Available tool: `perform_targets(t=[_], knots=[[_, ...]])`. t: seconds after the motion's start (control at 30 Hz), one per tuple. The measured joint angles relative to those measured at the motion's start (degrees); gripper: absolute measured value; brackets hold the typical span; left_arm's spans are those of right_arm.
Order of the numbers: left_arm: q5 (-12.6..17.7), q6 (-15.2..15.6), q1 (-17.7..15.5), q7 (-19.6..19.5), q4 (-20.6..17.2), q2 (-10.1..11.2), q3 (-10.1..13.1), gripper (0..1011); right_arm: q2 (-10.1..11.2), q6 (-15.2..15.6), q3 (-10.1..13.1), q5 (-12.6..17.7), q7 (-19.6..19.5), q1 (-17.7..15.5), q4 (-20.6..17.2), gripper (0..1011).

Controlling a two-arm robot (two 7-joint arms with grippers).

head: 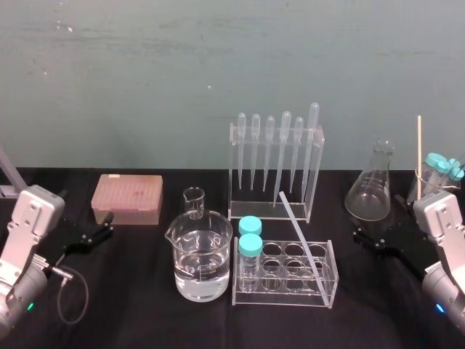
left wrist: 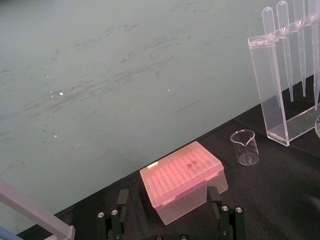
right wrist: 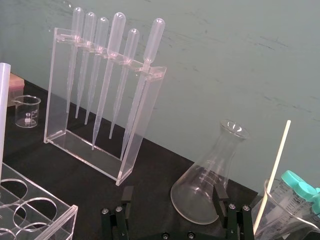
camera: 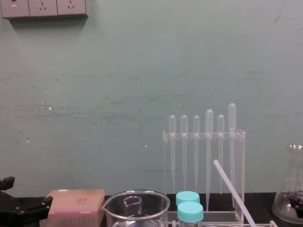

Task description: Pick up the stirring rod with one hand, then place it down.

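The stirring rod is a thin translucent-white rod. It leans slanted in the clear tube rack at the table's middle, its upper end pointing toward the pipette stand. A stretch of the rod also shows in the right wrist view. My left gripper rests low at the left, in front of the pink box, open and holding nothing. My right gripper rests at the right, just in front of the conical flask, open and holding nothing. Both grippers are well away from the rod.
A water-filled beaker stands left of the rack, a small beaker behind it. Two teal-capped tubes sit in the rack. The pipette stand is at the back, the pink box left, a conical flask and a wooden stick right.
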Motion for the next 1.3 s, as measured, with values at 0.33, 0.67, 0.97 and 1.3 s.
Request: perform_targets(t=[0.33, 0.67, 0.97, 1.3], knots=[[0.0, 0.0, 0.0, 0.0, 0.0, 0.0, 0.0, 1000, 0.0, 0.0, 0.0, 0.0, 0.0, 0.0, 0.0, 1000], [0.0, 0.0, 0.0, 0.0, 0.0, 0.0, 0.0, 1000, 0.0, 0.0, 0.0, 0.0, 0.0, 0.0, 0.0, 1000], [0.0, 0.0, 0.0, 0.0, 0.0, 0.0, 0.0, 1000, 0.0, 0.0, 0.0, 0.0, 0.0, 0.0, 0.0, 1000], [0.0, 0.0, 0.0, 0.0, 0.0, 0.0, 0.0, 1000, 0.0, 0.0, 0.0, 0.0, 0.0, 0.0, 0.0, 1000]])
